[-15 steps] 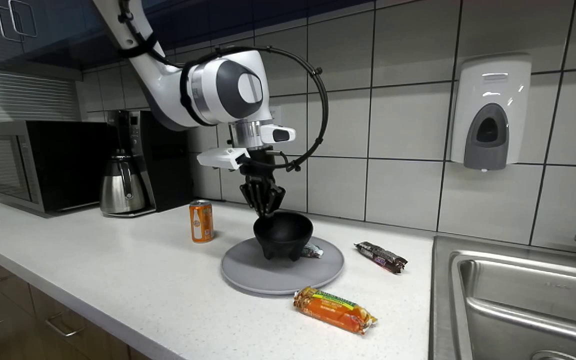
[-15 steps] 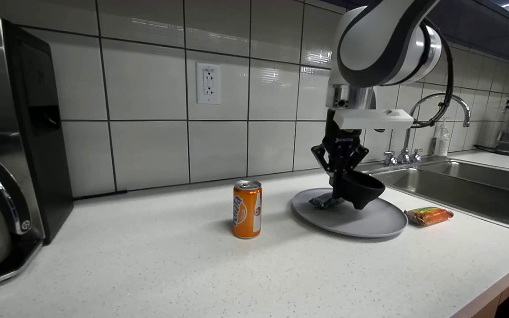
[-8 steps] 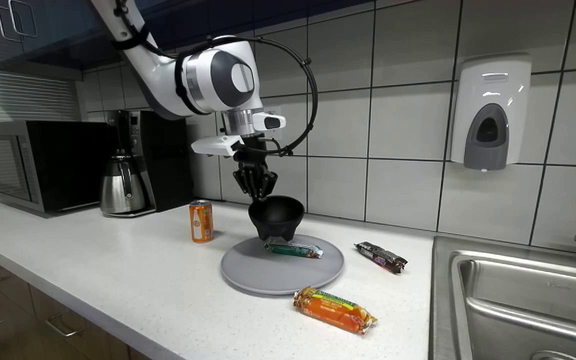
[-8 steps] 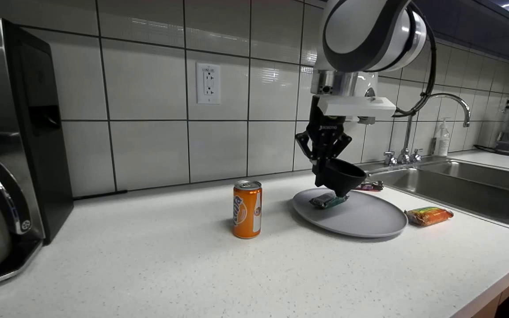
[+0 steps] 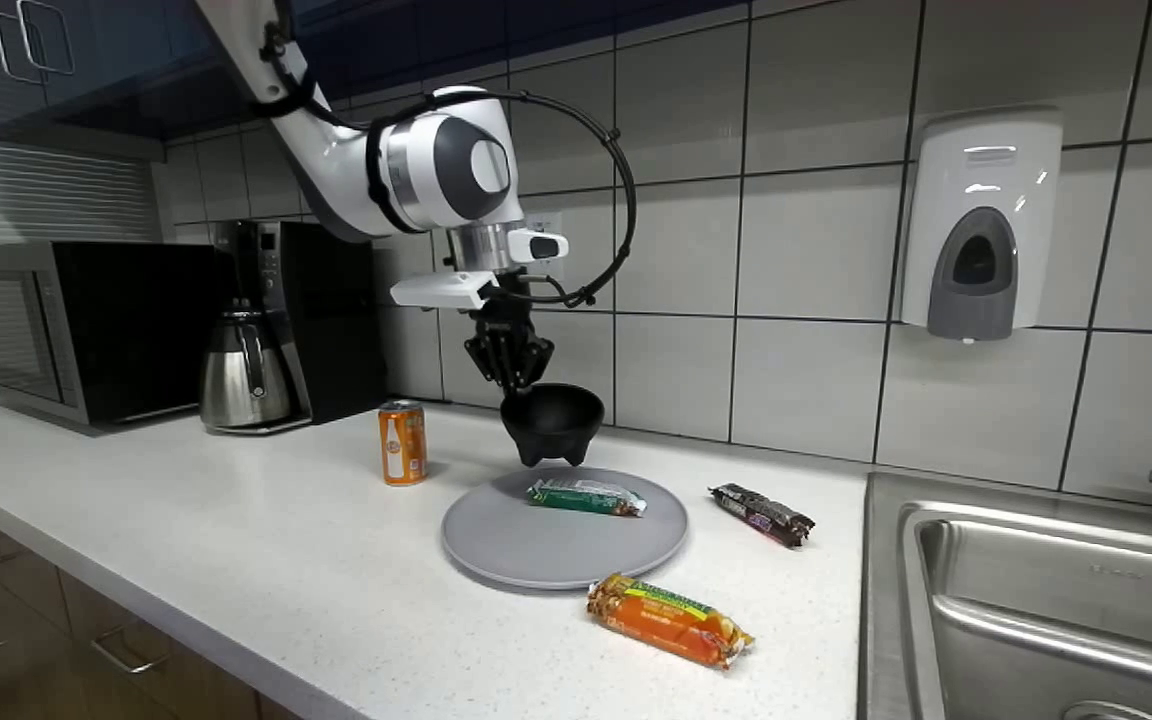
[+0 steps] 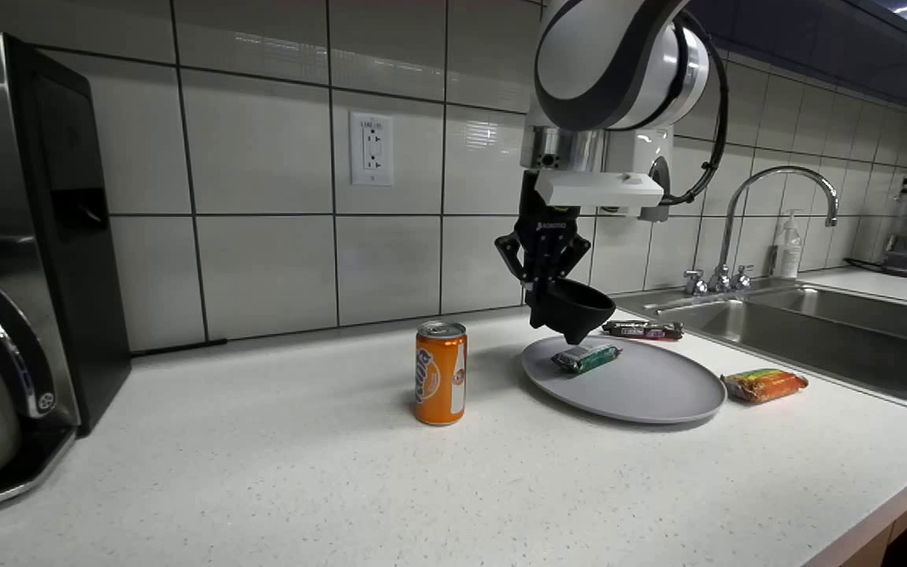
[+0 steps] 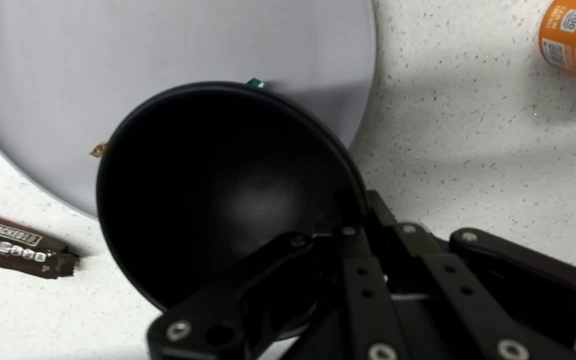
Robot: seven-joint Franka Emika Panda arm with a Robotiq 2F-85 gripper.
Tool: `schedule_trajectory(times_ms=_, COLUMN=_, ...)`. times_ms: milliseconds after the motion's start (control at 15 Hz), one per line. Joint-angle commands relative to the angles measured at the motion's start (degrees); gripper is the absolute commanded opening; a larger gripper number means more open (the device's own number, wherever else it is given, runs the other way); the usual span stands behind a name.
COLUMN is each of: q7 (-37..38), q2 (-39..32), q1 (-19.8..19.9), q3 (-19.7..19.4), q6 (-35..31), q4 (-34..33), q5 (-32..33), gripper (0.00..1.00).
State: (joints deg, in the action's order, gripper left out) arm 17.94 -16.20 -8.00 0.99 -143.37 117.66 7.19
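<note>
Gripper (image 7: 365,212) pinches the rim of a black bowl (image 5: 552,425); wrist view shows one finger inside the wall, one outside, but black on black blurs the exact contact. Bowl hangs in the air, mouth up, stubby feet down, on the wall side of a gray plate (image 5: 536,550); whether squarely above it, hard to judge. Interior nearly all dark, one dull sheen.

Green-wrapped bar (image 5: 586,497) lies on the plate. In wrist view the bowl hides most of it; only two tips poke past the rim. Same view crops an upright orange can (image 7: 575,42) at upper right and a dark-wrapped bar (image 7: 15,245) at left. Orange-wrapped bar (image 5: 669,620) just beside the plate; whether its end touches, cannot tell.

Arm (image 5: 451,170) runs out of frame at top in both exterior views. Sink (image 5: 888,600) cut off in an exterior view.
</note>
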Motion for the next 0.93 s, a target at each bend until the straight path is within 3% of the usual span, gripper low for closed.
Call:
schedule_trajectory(times_ms=0, q7=-2.59, q2=-3.69, q1=-1.17, q3=0.91, q6=4.23, q4=-6.74, q5=0.47, gripper=0.02)
schedule_trajectory(times_ms=867, q7=-10.33, q2=-13.60, q1=-2.98, q3=3.67, q6=10.28, q4=-20.21, q5=-0.93, gripper=0.02)
